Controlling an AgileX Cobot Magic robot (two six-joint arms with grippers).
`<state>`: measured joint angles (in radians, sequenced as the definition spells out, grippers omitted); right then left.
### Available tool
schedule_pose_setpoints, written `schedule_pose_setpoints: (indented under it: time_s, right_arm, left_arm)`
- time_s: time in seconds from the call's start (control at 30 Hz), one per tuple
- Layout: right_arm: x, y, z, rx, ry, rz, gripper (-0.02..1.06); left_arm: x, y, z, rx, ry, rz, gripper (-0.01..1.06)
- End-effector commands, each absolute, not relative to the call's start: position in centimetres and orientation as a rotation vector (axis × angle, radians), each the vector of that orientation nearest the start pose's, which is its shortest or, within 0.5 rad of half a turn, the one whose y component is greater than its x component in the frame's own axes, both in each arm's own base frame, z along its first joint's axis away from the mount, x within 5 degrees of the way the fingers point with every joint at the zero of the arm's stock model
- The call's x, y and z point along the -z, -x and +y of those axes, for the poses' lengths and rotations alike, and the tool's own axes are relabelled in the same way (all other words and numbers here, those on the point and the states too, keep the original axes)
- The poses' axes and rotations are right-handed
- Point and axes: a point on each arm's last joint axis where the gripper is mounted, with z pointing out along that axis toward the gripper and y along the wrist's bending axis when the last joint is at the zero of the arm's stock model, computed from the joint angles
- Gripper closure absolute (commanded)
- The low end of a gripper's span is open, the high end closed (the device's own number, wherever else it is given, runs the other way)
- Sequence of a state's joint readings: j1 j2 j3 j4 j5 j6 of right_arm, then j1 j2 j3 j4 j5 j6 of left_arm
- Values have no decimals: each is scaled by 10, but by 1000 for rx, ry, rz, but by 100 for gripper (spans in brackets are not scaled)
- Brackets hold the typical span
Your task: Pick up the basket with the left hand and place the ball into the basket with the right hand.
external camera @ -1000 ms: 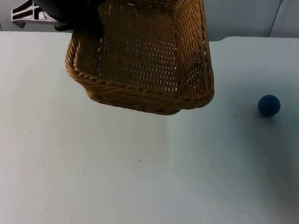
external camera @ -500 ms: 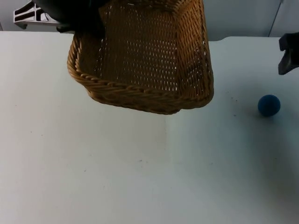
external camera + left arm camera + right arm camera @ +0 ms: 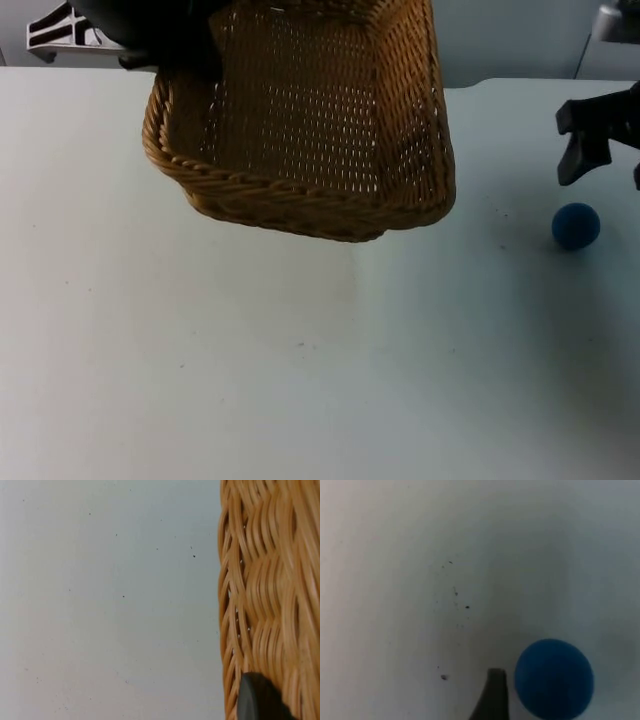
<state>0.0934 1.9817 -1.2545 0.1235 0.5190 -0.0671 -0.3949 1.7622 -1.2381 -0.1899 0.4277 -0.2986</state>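
Observation:
A brown wicker basket (image 3: 310,120) hangs tilted above the table at the back left, casting a shadow below. My left gripper (image 3: 165,45) is shut on its far left rim; a black fingertip (image 3: 257,700) presses against the woven wall (image 3: 265,595). A small blue ball (image 3: 576,225) lies on the white table at the right. Just behind and above it, my right gripper (image 3: 607,165) stands open, with one finger (image 3: 577,160) visible and the other at the picture's edge. In the right wrist view, a fingertip (image 3: 492,695) sits right beside the ball (image 3: 554,677).
The white table top (image 3: 300,380) stretches wide in front of the basket. The grey partition wall (image 3: 520,35) closes the back. A white bracket (image 3: 60,30) stands at the back left corner.
My right arm has come in from the right edge and moved left and down toward the ball. The basket and the left arm have barely shifted.

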Motion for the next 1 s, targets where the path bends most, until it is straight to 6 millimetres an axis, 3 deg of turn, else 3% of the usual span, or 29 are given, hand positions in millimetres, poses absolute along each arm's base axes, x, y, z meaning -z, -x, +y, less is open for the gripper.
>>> schedule_pose_setpoints:
  time_s: [0.0,0.07,0.23,0.47,0.8,0.97]
  right_arm:
    - [-150,-400,49,-130,128,2732,32]
    - [-146,-407,57,-134,154,2741,32]
    - [-144,-414,55,-84,139,2775,32]
    - [-142,-413,54,-76,144,2795,32]
    - [-119,-412,54,-72,140,2865,32]
    - [-118,-412,54,-72,137,2859,32]
  left_arm:
    - [-243,-360,-151,503,121,2442,105]
    - [-243,-360,-149,499,129,2447,105]
    - [-243,-361,-146,495,139,2445,105]
    - [-241,-362,-146,497,144,2448,105]
    - [-239,-362,-146,501,150,2456,105]
    - [-239,-362,-146,501,150,2456,105]
